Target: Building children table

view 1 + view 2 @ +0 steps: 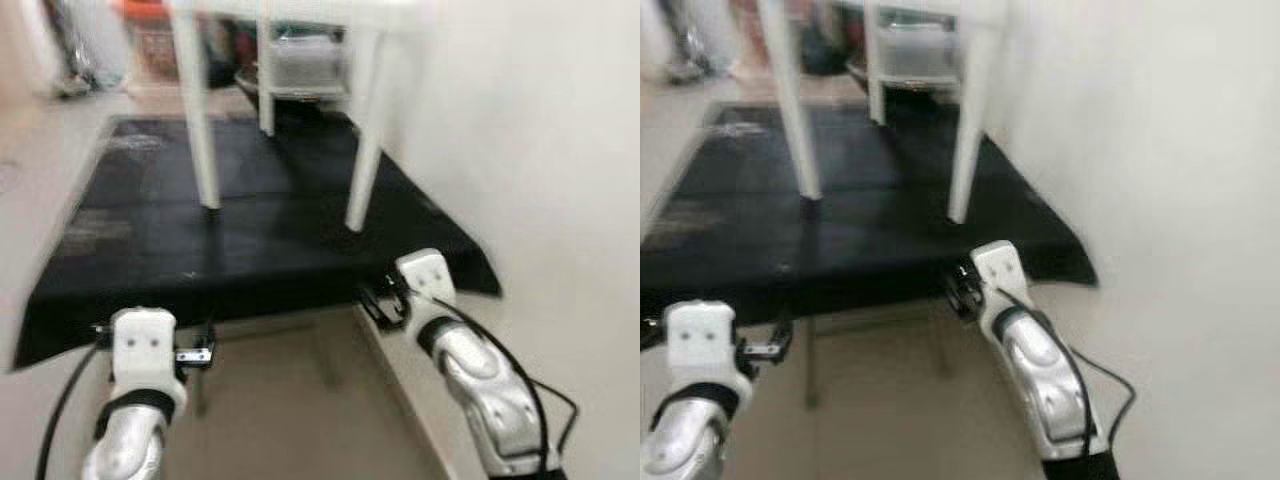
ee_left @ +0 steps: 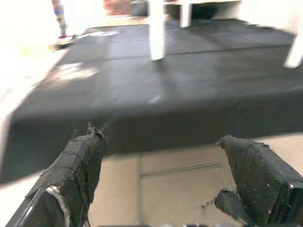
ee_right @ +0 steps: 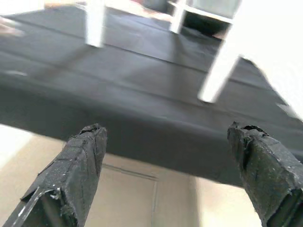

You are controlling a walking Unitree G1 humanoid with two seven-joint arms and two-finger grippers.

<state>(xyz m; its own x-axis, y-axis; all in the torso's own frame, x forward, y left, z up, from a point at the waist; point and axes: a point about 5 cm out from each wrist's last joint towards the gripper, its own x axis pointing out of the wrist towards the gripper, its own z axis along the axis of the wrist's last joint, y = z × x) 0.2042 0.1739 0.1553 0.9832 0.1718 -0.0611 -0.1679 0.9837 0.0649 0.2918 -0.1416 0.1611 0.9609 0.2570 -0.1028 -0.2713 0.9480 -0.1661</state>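
A small white table (image 1: 362, 150) stands upright on a low surface covered with black cloth (image 1: 250, 240); three of its legs show and its top runs out of the picture. Both arms are held low in front of the cloth's near edge. My left gripper (image 2: 158, 142) is open with nothing between its fingers (image 2: 80, 161), pointing at the cloth edge below the front left leg (image 2: 156, 33). My right gripper (image 3: 168, 130) is open and empty too, close to the near right corner of the cloth, facing the front right leg (image 3: 218, 75).
A white wall (image 1: 540, 150) runs close along the right. Behind the white table sits a low shelf with a clear box (image 1: 305, 60). Blurred clutter (image 1: 70, 50) is at the back left. Beige floor (image 1: 270, 420) and thin frame legs (image 1: 325, 355) lie under the cloth.
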